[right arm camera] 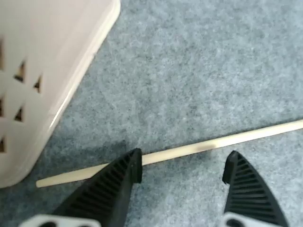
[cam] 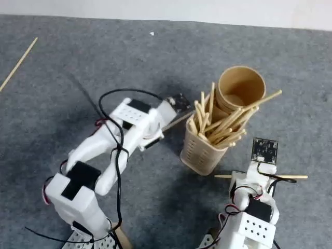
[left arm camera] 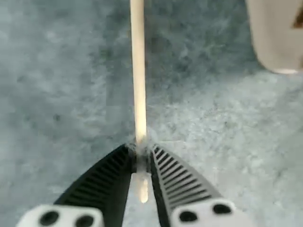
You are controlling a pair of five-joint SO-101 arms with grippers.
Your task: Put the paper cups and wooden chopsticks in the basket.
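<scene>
Cup (cam: 252, 83) base hidden; chopstick (left arm camera: 138, 71) tip cut off.

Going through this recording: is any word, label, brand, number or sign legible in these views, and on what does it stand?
No text can be read.
The basket, the paper cup and the chopsticks carry no visible print.
The small circuit board on the right arm may bear markings, but they are too small to tell.
</scene>
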